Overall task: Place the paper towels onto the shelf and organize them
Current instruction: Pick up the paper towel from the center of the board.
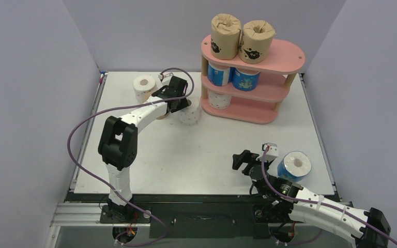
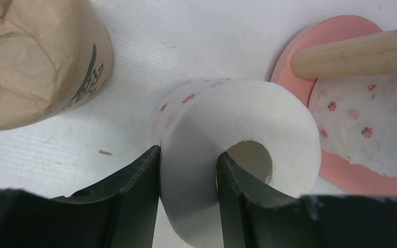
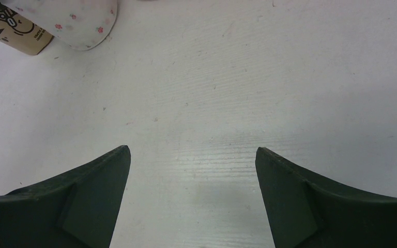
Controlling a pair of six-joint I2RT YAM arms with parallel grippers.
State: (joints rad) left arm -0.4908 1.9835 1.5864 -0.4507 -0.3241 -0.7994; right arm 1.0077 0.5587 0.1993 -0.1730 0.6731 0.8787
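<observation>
The left tool (image 2: 188, 152) is pinching the wall of a white pink-dotted roll (image 2: 238, 129): one finger (image 2: 240, 201) sits inside the core hole, the other presses the outside, and the wrap fills the gap between them. That roll stands upright with its hole facing up, just beside the left end of the pink shelf (image 1: 284, 57); whether it rests on the desk (image 1: 196, 155) or is slightly lifted I cannot tell. A loose brown roll (image 2: 31, 62) stands near it on the left, and a second white roll (image 1: 144, 85) stands upright further back on the desk, apart from both. On the shelf, two brown rolls (image 1: 240, 36) with black drawings stand side by side at the left of the top board, two blue rolls (image 1: 232, 76) sit together on the middle board, and one dotted roll (image 1: 219, 99) occupies the left of the bottom board, behind a wooden post (image 2: 351, 51). The right tool (image 3: 192, 150) is spread wide with nothing between its fingers, low over bare desk near the front right. A loose blue roll (image 1: 294, 165) stands upright just beside the right arm, well apart from the shelf
</observation>
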